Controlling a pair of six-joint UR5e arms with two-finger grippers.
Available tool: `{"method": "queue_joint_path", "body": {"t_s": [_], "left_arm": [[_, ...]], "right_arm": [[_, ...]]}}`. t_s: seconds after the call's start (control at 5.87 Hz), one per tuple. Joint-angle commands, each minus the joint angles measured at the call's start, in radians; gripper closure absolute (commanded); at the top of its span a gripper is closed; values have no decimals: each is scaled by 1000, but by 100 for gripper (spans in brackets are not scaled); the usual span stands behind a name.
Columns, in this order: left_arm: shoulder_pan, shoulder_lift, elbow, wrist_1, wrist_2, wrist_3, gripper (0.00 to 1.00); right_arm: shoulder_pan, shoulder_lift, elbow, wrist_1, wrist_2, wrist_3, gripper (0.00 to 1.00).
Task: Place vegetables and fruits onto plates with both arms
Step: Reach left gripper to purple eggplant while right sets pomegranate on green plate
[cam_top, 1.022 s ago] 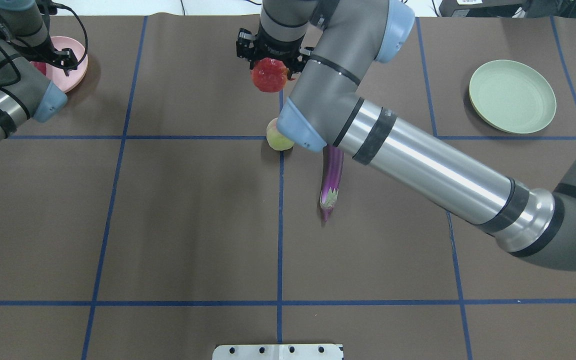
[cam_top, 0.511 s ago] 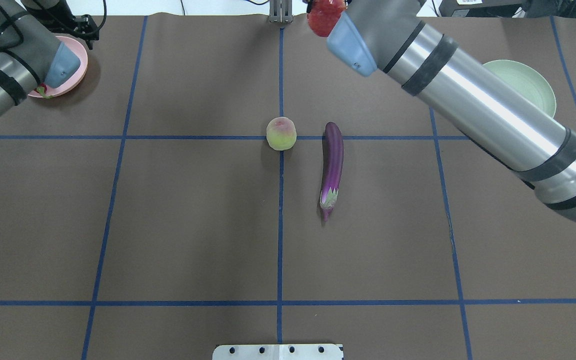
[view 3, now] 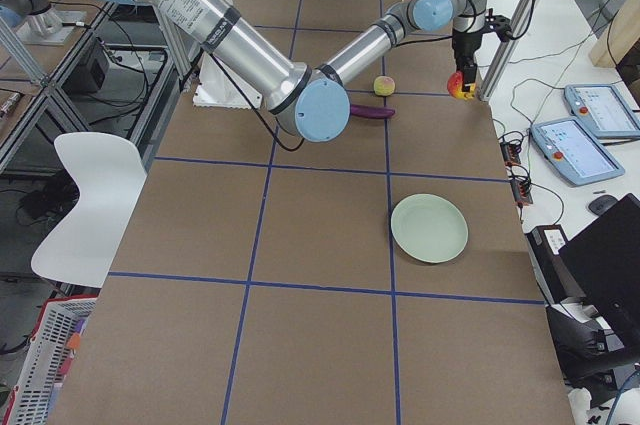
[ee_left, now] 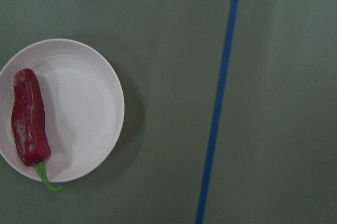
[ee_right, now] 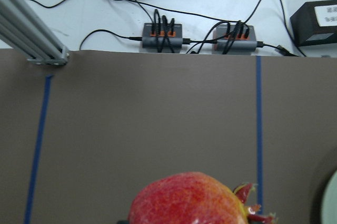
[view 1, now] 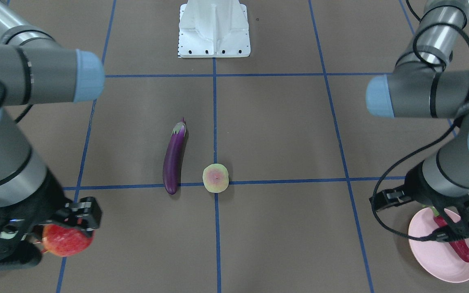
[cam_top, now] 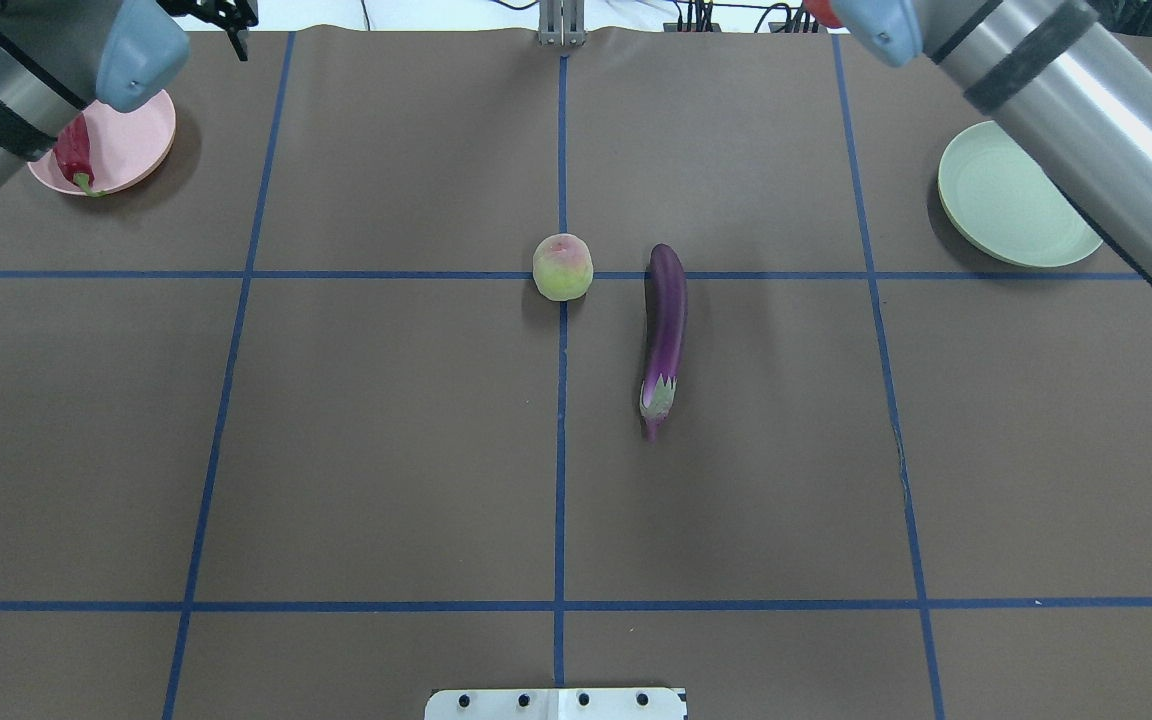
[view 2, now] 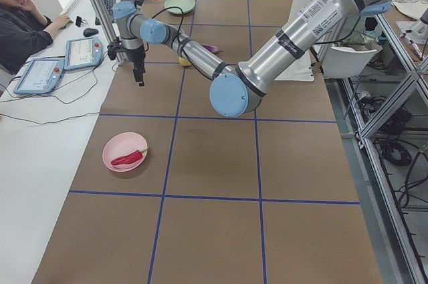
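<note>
My right gripper [view 1: 61, 234] is shut on the red fruit [view 1: 68, 242], held above the table near its far edge; the fruit fills the bottom of the right wrist view [ee_right: 189, 200]. The mint green plate [cam_top: 1011, 200] sits empty at the far right. My left gripper [view 1: 460, 230] is open and empty, raised above the pink plate [cam_top: 141, 140], which holds the red chili [cam_top: 73, 150]; the left wrist view shows the chili [ee_left: 29, 118] on it. The eggplant [cam_top: 666, 330] and the pale yellow-green fruit [cam_top: 563, 267] lie side by side at mid-table.
The white robot base [view 1: 214, 28] stands at the near edge. Power strips and cables [ee_right: 200, 37] lie just past the far edge. An operator [view 2: 20, 10] sits with tablets at the far side. Blue tape lines cross the brown mat.
My right arm has carried the red fruit up and to the right, towards the mint plate. My left arm has risen off the pink plate, leaving the chili lying there.
</note>
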Motion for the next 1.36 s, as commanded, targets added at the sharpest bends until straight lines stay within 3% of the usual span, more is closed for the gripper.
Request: {"method": "queue_joint_path", "body": {"t_s": [0.0,0.17,0.51,0.85,1.19], "left_arm": [[151,-16,-163,74,-36,-246,0],[249,-77,-163,72,-30,-380,0],[395,-81,-163,-54,77,-557,0],[523,-84,-153,-125,180,-656,0],[571,-105,-140,-159,182,-720,0]], "right_arm": [[56,-123,-4,6,-46,-237,100],[48,-180,-10,21,-126,-270,100],[33,-257,-120,240,-129,-275,100],[-18,-294,-124,246,-88,-275,100],[-48,-333,-124,246,-81,-275,100]]}}
